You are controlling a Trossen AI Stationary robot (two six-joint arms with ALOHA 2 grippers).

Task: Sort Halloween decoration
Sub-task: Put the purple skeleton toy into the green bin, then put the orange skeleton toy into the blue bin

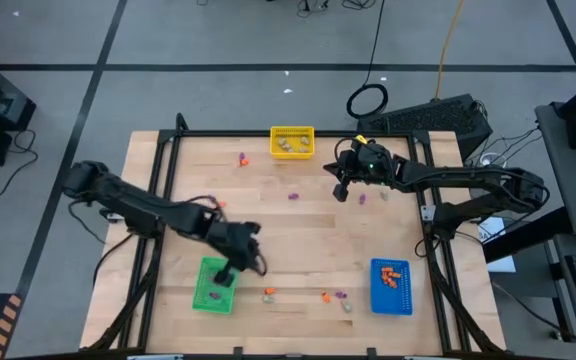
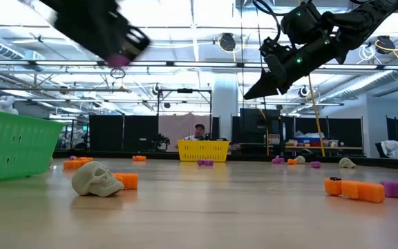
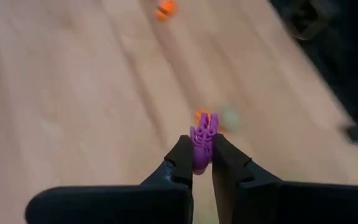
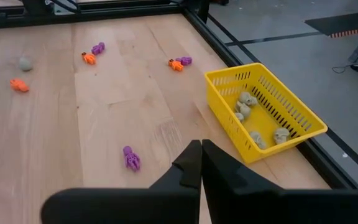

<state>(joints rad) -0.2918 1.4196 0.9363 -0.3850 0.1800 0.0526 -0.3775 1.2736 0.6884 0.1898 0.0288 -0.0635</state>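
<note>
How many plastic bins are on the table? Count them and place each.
3, going by the high view: yellow bin at top centre; green bin at bottom left; blue bin at bottom right. None looks hidden.

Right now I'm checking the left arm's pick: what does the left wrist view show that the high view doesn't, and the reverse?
Only the left wrist view shows the purple trinket pinched in the left hand. Only the high view shows where that hand is: just right of the green bin, with the yellow bin, blue bin and right hand. Both show the wooden table and loose trinkets.
</note>
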